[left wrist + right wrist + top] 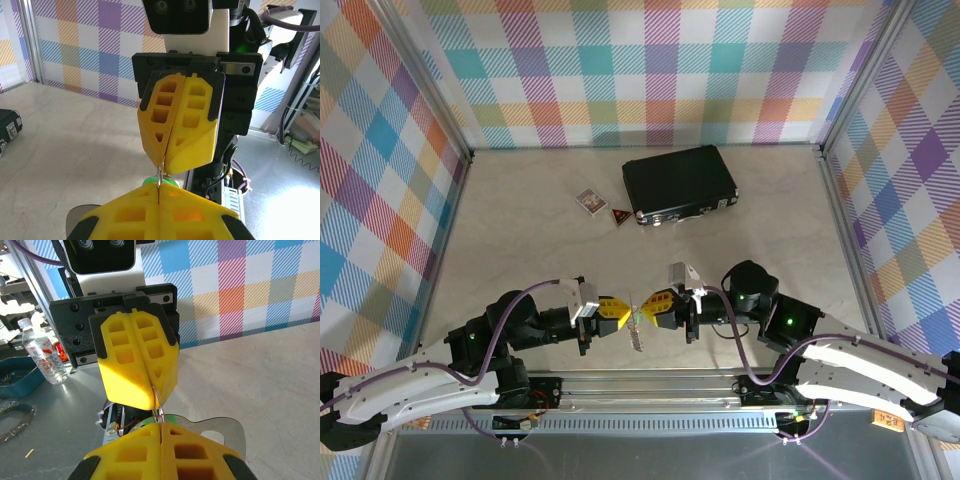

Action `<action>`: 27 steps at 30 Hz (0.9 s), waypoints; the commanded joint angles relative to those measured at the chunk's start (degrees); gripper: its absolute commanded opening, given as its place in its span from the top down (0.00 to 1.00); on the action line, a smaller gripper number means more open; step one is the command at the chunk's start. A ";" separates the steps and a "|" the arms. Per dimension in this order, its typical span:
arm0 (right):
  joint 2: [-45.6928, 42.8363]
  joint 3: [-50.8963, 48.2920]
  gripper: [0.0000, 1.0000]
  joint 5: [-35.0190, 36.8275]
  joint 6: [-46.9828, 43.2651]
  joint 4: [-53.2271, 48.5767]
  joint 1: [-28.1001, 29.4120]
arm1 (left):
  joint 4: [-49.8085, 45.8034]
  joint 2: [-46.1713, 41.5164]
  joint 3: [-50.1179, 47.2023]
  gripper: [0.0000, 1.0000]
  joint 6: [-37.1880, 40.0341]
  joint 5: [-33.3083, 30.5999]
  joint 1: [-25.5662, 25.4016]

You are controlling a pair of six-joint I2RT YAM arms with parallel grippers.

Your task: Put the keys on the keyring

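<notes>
The left gripper (624, 312) and the right gripper (651, 305) are seen tip to tip at the 6 o'clock edge of the table (520, 240), just in front of the arm bases. The keyring (638, 330) is held between them above the tabletop, and its bumpy silvery strip is seen hanging from the meeting point toward 6 o'clock.

In the left wrist view, the yellow pads of the left gripper (159, 192) are pressed together, and a thin silvery wire of the keyring (159, 176) is pinched in their seam. The wire runs toward 12 o'clock into the equally closed pads of the right gripper (163, 163). The green head of the key (150, 181) is seen just at 9 o'clock of the wire.

The same is shown from the right wrist: the right gripper (161, 428) and the left gripper (153, 399) are both clamped on the wire loop (159, 402), with the green key head (169, 418) beside it. Whether the key is threaded on the loop cannot be told.

A black case (680, 185) lies at 12 o'clock on the table, well apart from the grippers. A small card box (590, 201) and a red tag (619, 214) lie at its 8 o'clock.
</notes>
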 commanded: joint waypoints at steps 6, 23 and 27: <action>-1.46 -0.77 1.00 0.87 0.97 1.88 0.25 | 3.78 -0.33 -0.25 1.00 -0.39 0.37 -0.41; -0.52 -0.50 1.00 0.61 0.66 1.97 0.21 | 3.87 0.26 -0.05 1.00 -0.38 0.73 -0.40; -0.47 -0.55 1.00 0.61 0.21 1.84 0.27 | 3.86 0.34 0.04 1.00 -0.38 0.85 -0.36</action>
